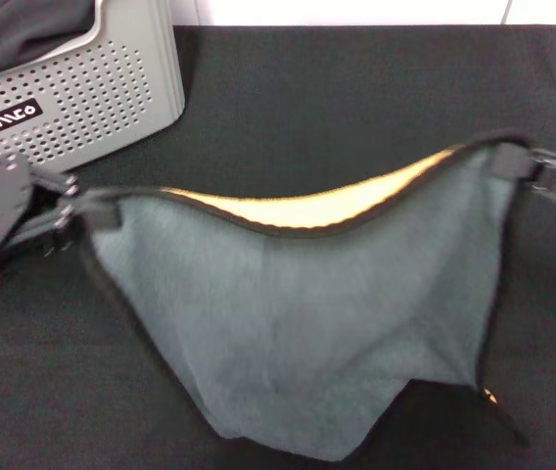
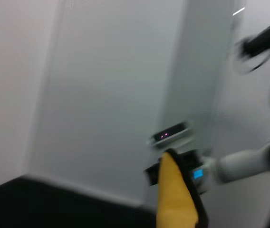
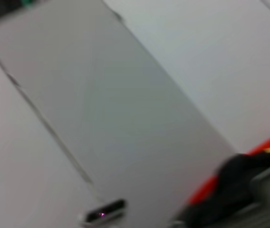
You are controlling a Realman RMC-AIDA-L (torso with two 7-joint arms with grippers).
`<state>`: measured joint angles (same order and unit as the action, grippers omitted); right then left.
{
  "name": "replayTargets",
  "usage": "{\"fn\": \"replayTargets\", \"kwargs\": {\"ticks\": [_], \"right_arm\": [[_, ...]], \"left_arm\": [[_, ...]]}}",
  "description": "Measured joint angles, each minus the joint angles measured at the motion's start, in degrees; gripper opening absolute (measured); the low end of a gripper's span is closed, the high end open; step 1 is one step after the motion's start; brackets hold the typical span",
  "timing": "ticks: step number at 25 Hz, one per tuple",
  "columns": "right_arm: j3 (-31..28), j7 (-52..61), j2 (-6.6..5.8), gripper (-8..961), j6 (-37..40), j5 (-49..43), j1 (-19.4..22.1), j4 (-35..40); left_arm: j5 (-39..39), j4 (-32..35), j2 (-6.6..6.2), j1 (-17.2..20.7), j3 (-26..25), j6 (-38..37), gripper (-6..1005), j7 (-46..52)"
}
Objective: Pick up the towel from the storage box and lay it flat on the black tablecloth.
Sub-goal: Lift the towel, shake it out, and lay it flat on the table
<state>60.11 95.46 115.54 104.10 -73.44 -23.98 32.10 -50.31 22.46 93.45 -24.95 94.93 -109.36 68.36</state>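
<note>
Tablecloth (image 1: 356, 88), black, under towel (image 1: 298, 333); pale walls.

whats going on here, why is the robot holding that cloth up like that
The robot has the towel stretched between both arms above the black tablecloth. The left gripper holds one top corner and the right gripper holds the other, so the towel sags in the middle, grey side toward the camera with the yellow side showing along the top edge. The storage box sits at the back left with some dark fabric in it. The towel is out of the box but not yet laid flat.
</note>
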Motion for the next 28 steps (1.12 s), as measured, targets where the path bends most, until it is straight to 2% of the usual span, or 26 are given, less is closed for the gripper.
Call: {"fn": "replayTargets", "kwargs": {"ticks": [1,2,5,11,17,21,28], "right_arm": [[0.11,-1.48,-0.06,128,-3.04,-0.85,-1.21,-0.23],[0.10,-2.18,-0.08,129,-4.98,-1.59,-1.99,-0.24],[-0.05,-4.64,-0.46,131,-13.07,-5.47,-5.64,-0.11],[0.13,-8.17,-1.00,136,-24.49,-11.88,-10.55,-0.58],[0.35,-11.08,-0.59,140,-31.39,-16.20,-12.69,-0.63],[0.16,-13.32,-0.66,143,-33.74,-16.66,-13.47,-0.74],[-0.53,-15.92,-1.56,148,-37.37,-16.46,-15.06,-0.15]], "left_arm": [[-3.93,0.17,1.42,-0.28,-4.64,7.35,23,1.32],[-3.93,0.17,1.42,-0.28,-4.64,7.35,23,1.32],[-6.64,0.20,2.95,-0.55,-9.42,14.53,24,2.94],[-12.09,0.43,5.63,-1.55,-15.00,24.10,24,5.60],[-19.29,0.40,8.29,-3.03,-18.98,29.81,25,7.31],[-21.09,0.40,9.64,-3.45,-20.62,31.30,26,7.52],[-21.48,0.39,11.00,-3.61,-21.26,32.74,27,7.28]]}}
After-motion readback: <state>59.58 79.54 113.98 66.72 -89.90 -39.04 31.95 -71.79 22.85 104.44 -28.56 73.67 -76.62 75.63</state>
